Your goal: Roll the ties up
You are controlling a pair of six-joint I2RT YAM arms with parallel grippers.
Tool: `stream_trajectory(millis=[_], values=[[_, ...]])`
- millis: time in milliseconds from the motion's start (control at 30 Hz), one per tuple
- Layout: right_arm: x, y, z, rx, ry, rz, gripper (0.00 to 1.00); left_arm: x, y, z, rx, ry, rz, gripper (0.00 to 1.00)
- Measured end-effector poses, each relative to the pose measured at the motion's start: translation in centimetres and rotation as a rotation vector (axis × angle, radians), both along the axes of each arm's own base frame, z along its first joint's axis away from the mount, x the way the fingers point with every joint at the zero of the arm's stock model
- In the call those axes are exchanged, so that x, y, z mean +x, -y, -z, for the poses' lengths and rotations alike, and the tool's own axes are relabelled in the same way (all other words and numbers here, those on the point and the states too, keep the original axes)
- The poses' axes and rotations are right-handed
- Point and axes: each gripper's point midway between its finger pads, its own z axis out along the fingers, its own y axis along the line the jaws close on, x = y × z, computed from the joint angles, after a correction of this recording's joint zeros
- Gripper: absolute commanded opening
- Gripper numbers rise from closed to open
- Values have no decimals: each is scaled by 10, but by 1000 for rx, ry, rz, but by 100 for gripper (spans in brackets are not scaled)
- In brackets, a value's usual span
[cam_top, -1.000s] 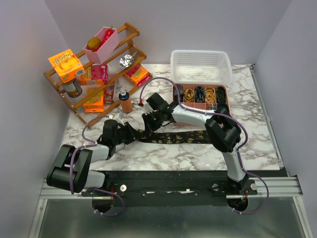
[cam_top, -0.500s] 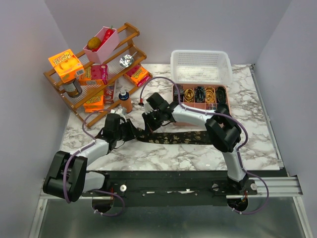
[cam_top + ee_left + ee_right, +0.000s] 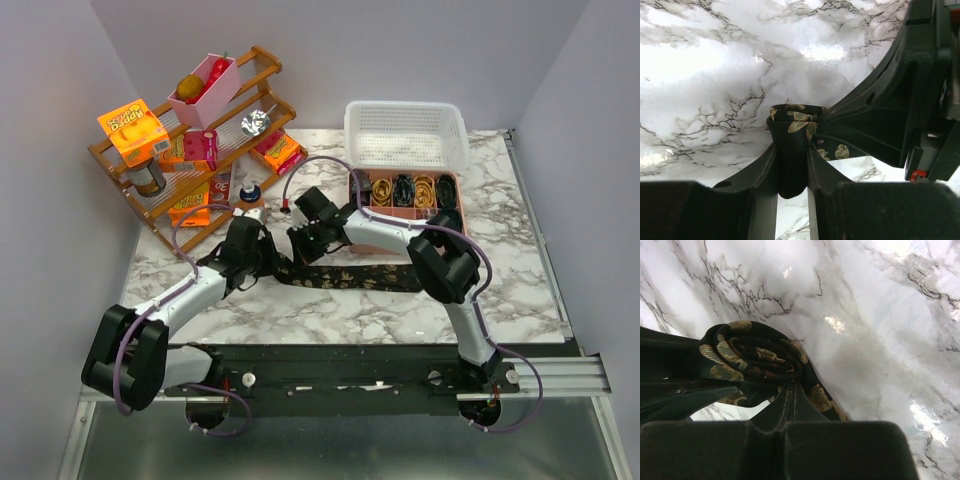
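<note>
We're mid-roll: left gripper (image 3: 791,145) is clamped narrow on the coil (image 3: 757,352), right gripper (image 3: 790,390) pinched tight at its edge. The rest of the tie (image 3: 360,277) lies flat towards 3 o'clock, so next up is probably winding that way

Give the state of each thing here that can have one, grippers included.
tie: one end rolled into a coil, the rest flat on the table
left gripper: shut on the tie's coil
right gripper: shut, tips against the coil
rolled ties: coiled, sitting in compartments
bottle: upright, capped
</note>
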Motion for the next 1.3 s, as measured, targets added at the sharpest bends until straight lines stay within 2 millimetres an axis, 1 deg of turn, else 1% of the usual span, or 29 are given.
stream_trajectory(millis=[233, 400, 533, 633, 833, 900, 1133, 1233, 1300], values=[[1, 0, 8, -7, -26, 7, 1, 2, 4, -5, 97, 0, -4, 16], [1, -2, 7, -2, -33, 9, 1, 4, 8, -8, 180, 1, -1, 16], [2, -3, 8, -1, -35, 9, 1, 5, 16, -10, 262, 0, 17, 15], [2, -2, 8, 0, -39, 8, 1, 4, 23, -8, 337, -4, 28, 15], [11, 5, 8, 7, -56, 29, 1, 2, 28, -1, 462, -9, 28, 14], [12, 6, 8, 8, -57, 32, 1, 2, 27, 0, 485, -9, 21, 12], [12, 6, 8, 4, -50, 34, 1, 1, 21, -1, 525, 1, 7, 9], [14, 7, 3, -3, -31, 43, 1, 0, 19, -1, 546, 5, 10, 9], [14, 7, -4, -3, -12, 48, 1, -1, 17, -1, 561, 7, 16, 9]])
